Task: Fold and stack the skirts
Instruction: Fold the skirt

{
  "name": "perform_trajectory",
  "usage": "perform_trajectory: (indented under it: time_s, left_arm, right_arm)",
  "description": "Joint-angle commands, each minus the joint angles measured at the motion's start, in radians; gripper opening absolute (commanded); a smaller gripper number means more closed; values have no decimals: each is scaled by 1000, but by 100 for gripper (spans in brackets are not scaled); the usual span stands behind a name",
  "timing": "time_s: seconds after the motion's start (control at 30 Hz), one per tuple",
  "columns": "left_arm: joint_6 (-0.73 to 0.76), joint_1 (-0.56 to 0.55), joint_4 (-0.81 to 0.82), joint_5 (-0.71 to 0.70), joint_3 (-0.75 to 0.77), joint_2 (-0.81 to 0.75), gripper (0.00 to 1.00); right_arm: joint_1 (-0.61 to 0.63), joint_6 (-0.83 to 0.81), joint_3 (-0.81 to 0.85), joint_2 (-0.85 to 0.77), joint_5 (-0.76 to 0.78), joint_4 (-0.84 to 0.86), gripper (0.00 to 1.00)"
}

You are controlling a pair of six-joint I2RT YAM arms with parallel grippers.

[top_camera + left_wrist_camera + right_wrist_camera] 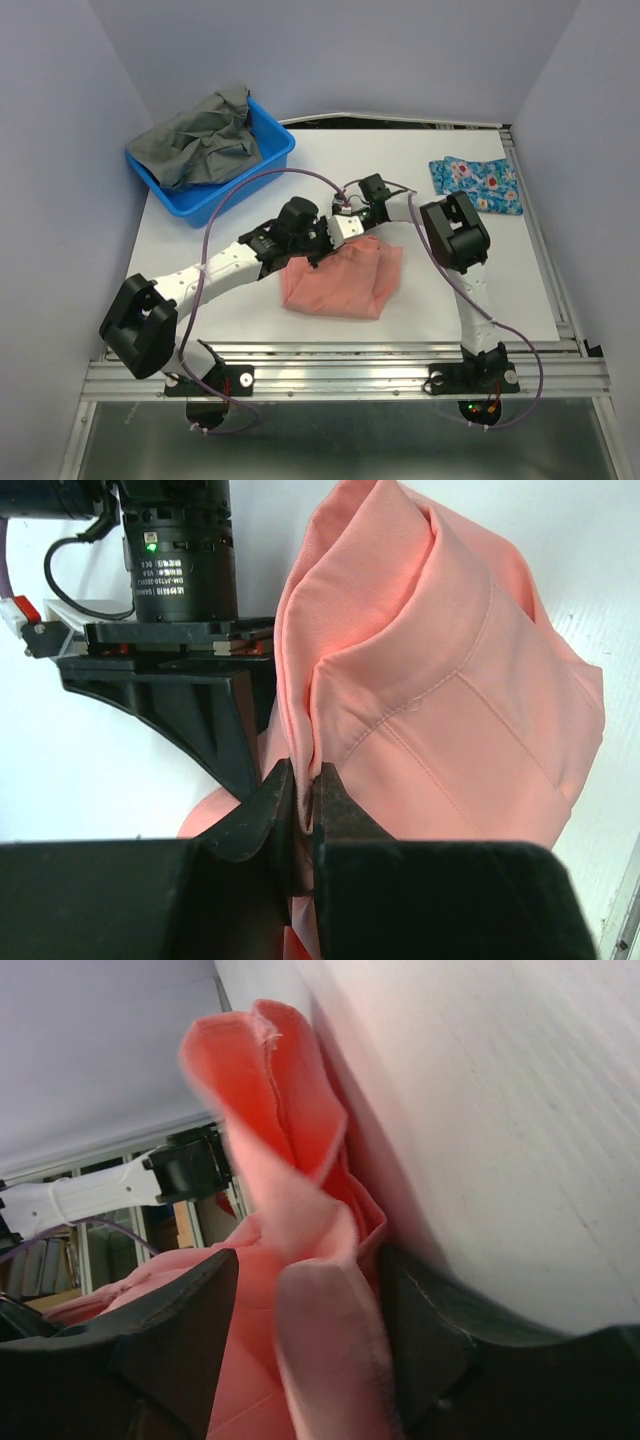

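The salmon-pink skirt [345,285] lies bunched on the table in front of the arms. My left gripper [313,256] is shut on a raised fold of it; in the left wrist view the jaws [300,800] pinch the pink skirt [440,700] tightly. My right gripper [345,226] is at the skirt's far edge, right next to the left one. In the right wrist view it [305,1325] stands open, and a loose fold of the pink skirt [275,1110] rises between the fingers without being pinched. The blue flowered skirt [477,186] lies folded at the far right.
A blue plastic basket [268,158] holding crumpled grey cloth [203,140] stands at the far left. The table's metal rail [350,360] runs along the near edge. Purple cables [240,195] loop over the left arm.
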Motion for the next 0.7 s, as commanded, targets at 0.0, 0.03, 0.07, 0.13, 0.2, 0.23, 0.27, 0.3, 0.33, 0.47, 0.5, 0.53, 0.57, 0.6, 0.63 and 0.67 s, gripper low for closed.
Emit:
perform_trajectory:
  time_s: [0.0,0.03,0.07,0.13,0.2,0.23,0.27,0.3,0.33,0.47,0.5,0.53,0.57,0.6,0.63,0.67]
  left_arm:
    - [-4,-2,88,-64,-16,-13,0]
    - [-4,0,99,-75,-21,-10,0]
    - [-4,0,121,-76,-25,-5,0]
    - [-5,-2,133,-76,-32,13,0]
    - [-10,0,124,-81,-12,67,0]
    - [-11,1,119,-82,-6,87,0]
    - [-10,1,121,-82,1,108,0]
    - [-11,1,112,-85,19,149,0]
    - [-13,4,112,-79,28,170,0]
    - [-42,23,43,-75,128,306,1]
    - [-51,29,18,-75,167,329,3]
    - [-56,41,-3,-75,188,349,4]
    - [-59,47,-22,-76,209,372,6]
    - [-76,58,-48,-64,241,404,10]
    - [-82,70,-62,-56,255,418,13]
    - [-88,79,-74,-49,267,430,15]
  right_arm:
    - [11,90,31,35,-20,-5,65]
    - [11,98,40,37,-14,-5,70]
    - [11,103,51,38,-9,-5,73]
    - [11,106,80,40,9,-5,82]
    - [1,104,98,38,27,-5,88]
    - [-9,100,120,40,34,-7,90]
    - [-9,100,131,44,44,-8,98]
    - [-22,98,141,49,49,-7,100]
    - [-22,94,149,54,54,-8,100]
    - [-77,69,201,72,93,-16,100]
    - [-90,61,212,75,100,-17,100]
    - [-102,58,223,78,106,-19,100]
    - [-116,54,232,78,110,-17,100]
    - [-143,40,247,74,116,-22,100]
    - [-157,35,252,69,124,-23,100]
    - [-173,31,253,63,126,-23,100]
